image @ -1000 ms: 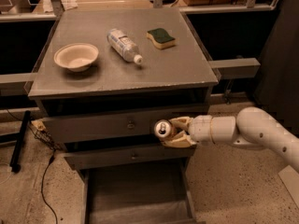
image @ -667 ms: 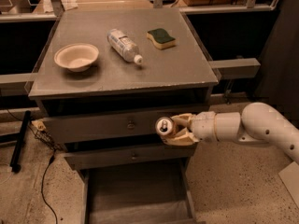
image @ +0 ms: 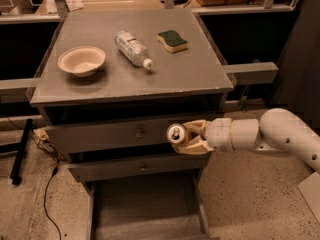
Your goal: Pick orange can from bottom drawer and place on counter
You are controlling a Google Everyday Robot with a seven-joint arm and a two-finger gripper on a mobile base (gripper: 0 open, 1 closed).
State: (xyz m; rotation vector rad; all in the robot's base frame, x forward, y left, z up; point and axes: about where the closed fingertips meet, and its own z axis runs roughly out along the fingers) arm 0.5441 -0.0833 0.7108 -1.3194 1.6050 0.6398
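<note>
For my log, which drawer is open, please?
The bottom drawer, pulled out; the upper two look shut. The tool holds the orange can above it.

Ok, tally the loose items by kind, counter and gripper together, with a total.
bowl: 1, on the counter
water bottle: 1, lying on the counter
sponge: 1, on the counter
orange can: 1, held by the gripper in front of the upper drawers
Total: 4

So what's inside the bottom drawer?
The bottom drawer shows only bare grey floor; its back hides under the middle drawer. The pincer holds the orange can by the top drawer.
</note>
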